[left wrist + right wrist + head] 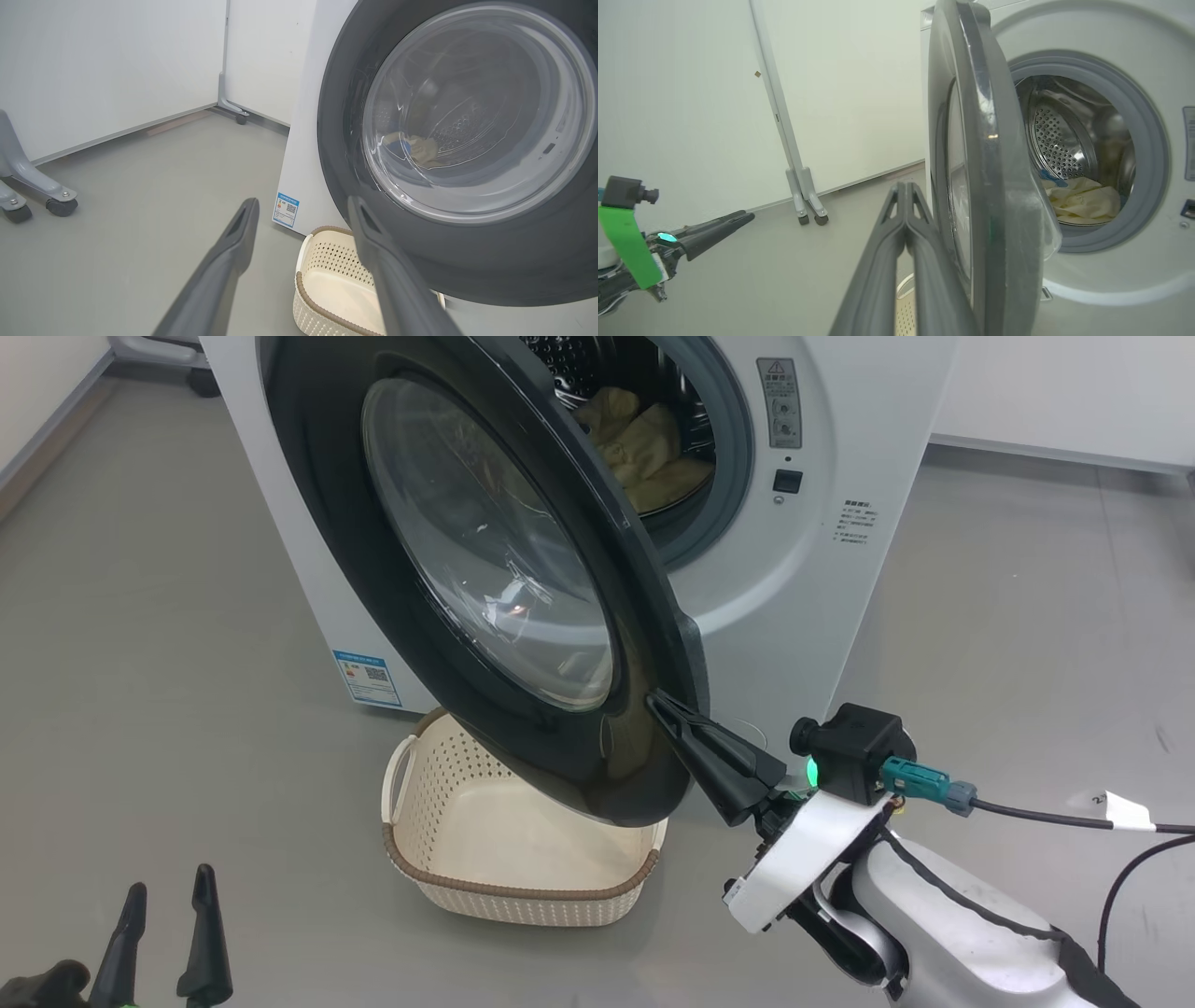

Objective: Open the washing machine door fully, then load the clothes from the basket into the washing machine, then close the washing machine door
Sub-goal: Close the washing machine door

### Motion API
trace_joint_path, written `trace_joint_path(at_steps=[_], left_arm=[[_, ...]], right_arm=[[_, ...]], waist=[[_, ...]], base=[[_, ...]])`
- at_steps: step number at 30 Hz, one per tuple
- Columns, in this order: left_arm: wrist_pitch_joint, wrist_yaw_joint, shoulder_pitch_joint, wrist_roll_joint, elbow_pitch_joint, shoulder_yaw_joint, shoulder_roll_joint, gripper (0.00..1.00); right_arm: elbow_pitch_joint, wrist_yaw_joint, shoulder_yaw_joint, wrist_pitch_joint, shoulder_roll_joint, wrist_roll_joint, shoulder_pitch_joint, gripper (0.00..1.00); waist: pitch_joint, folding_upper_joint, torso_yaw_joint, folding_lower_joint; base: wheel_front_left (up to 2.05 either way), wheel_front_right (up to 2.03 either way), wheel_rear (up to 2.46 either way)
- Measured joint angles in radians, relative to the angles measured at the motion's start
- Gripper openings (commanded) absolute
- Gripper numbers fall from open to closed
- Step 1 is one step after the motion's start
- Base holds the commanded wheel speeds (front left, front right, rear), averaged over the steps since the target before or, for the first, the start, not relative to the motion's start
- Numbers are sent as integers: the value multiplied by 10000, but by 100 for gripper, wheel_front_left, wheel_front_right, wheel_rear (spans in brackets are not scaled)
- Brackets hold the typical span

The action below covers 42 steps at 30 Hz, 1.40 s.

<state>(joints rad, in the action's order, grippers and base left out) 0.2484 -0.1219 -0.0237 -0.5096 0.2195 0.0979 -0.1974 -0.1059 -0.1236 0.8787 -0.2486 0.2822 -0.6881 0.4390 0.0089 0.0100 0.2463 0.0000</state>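
Cream-yellow soft clothes (pixel 644 448) lie heaped inside the perforated steel drum (pixel 1057 140) of the big white front-loading washing machine (pixel 794 597); a blue cuff shows at the pile's edge.

Small cream perforated plastic basket (pixel 523 905), brown rim band, sits on the grey floor (pixel 140 663) at the machine's front foot, partly under the door's lower edge. The part of its inside that shows is bare; the far end is hidden by the door.

Large round glossy black door with the bulging glass window (pixel 485 551) stands about half swung, neither wide open nor latched.

Right gripper (pixel 653 698): fingers pressed together, nothing between them, tips at the door's free edge on the outer face. Contact looks likely, not certain.

Left gripper (pixel 171 879): fingers spread wide, empty, low by the floor's near left, well apart from the door.

Judgement: opening and loading look finished. Closing is in hand; what remains is pushing the door home until it latches against the grey gasket (pixel 1155 154).
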Motion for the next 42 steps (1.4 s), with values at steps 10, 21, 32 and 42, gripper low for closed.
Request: trace_joint_path(at_steps=[10, 21, 32, 42], left_arm=[[2, 0, 12, -102, -155, 6, 36, 100], [29, 0, 466, -107, -244, 29, 245, 100], [29, 0, 520, -194, -290, -155, 253, 100], [29, 0, 668, -211, -458, -205, 276, 100]], right_arm=[[-825, 0, 447, 422, 119, -267, 65, 0], [-1824, 0, 757, 729, 376, -497, 791, 0], [-2546, -48, 556, 721, 734, -711, 1093, 0], [-3051, -48, -54, 577, 1145, -867, 1818, 0]], waist=[[398, 0, 316, 0], [1027, 0, 924, 0], [1398, 0, 1236, 0], [1860, 0, 1241, 0]], base=[[0, 0, 0], [0, 0, 0], [0, 0, 0], [0, 0, 0]])
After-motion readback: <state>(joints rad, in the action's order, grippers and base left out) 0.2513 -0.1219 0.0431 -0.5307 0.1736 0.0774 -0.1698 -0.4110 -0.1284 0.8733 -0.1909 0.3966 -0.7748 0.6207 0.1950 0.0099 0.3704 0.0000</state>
